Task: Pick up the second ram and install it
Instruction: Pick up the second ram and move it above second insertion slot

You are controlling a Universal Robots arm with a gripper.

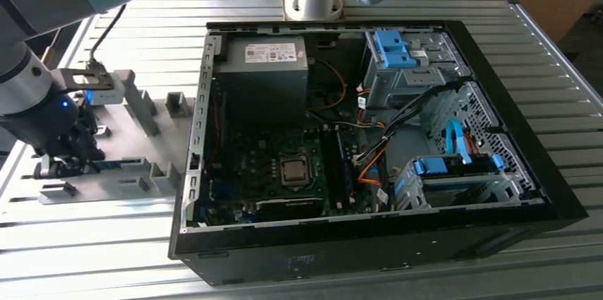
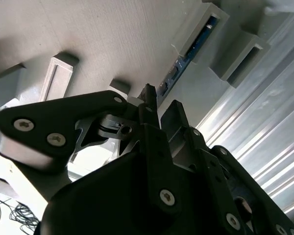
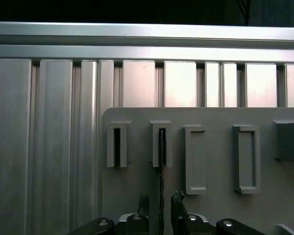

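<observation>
The second ram (image 2: 186, 61) is standing on edge in a grey holder block (image 3: 167, 147) at the exterior view's left, easy to grab. My gripper (image 3: 160, 199) is hanging over it, jaws spread either side, not squeezing. Further right, the computer case (image 1: 377, 250) is lying open.

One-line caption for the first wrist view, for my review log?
Open gripper straddles the second ram, which stands edge-on in a grey holder block on the fixture plate.

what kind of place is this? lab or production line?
Probably a robotics lab bench for PC assembly: an open desktop case on a slatted aluminium table, a grey fixture plate holding the second ram, and a robot arm over it.
</observation>
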